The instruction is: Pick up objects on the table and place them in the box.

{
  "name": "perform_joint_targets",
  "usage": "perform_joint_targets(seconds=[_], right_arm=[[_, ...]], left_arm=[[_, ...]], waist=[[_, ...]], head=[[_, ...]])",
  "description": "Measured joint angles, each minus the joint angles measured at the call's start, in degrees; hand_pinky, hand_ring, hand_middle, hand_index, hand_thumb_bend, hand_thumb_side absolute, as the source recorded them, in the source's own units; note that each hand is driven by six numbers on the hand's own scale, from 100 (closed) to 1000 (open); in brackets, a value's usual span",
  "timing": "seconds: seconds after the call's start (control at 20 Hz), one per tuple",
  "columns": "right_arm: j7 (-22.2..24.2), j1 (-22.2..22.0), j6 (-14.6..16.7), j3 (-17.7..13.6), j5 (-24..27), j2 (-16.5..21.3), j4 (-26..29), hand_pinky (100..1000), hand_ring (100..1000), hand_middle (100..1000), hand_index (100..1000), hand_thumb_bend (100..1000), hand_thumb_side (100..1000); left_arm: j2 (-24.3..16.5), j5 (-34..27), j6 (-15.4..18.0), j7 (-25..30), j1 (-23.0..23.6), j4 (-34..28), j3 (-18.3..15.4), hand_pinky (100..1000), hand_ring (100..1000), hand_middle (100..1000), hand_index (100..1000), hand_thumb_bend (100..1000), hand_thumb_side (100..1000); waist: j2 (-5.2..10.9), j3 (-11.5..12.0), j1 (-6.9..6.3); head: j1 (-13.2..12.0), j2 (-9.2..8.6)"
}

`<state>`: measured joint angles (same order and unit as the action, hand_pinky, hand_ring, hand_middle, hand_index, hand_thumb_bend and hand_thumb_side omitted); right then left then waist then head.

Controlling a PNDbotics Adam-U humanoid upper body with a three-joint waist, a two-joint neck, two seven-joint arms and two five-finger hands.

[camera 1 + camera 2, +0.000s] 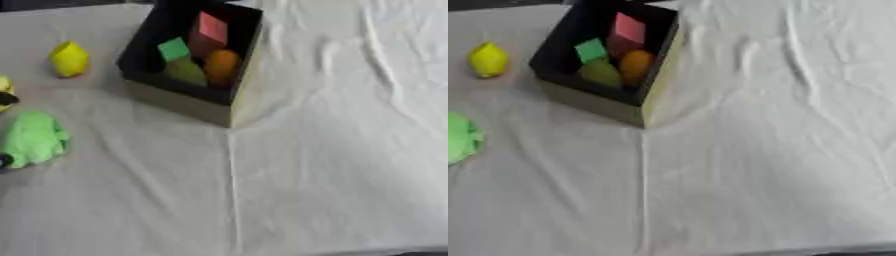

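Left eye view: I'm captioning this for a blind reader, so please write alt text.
A dark box on a white cloth holds a red block, a green block and an orange fruit. To its left lie a lemon and a green lump; dark gripper fingertips show at the left edge.

No text, label, brand, number or sign can be read on anything here.

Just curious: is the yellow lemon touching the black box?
Apart. The left eye view shows bare white cloth between the lemon and the box.
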<state>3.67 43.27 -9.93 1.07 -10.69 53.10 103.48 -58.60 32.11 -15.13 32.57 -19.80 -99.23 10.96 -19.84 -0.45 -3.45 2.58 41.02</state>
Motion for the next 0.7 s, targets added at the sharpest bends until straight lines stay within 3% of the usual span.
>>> perform_joint_targets(seconds=[0.55,0.7], right_arm=[[-0.5,-0.1,-0.6,-0.6,0.8,-0.9,0.0,867,865,594,708,100,293],[-0.7,-0.5,-0.8,-0.8,1.0,-0.9,0.0,866,863,592,706,100,302]], left_arm=[[1.2,3.0,2.8,7.4,-2.0,2.9,2.7,889,881,840,924,403,118],[1.2,3.9,3.4,8.8,-2.0,3.1,3.0,851,814,747,854,308,133]], waist=[[-0.02,-0.7,-0.72],[-0.02,-0.8,-0.85]], head=[[-0.5,-0.23],[-0.7,-0.24]])
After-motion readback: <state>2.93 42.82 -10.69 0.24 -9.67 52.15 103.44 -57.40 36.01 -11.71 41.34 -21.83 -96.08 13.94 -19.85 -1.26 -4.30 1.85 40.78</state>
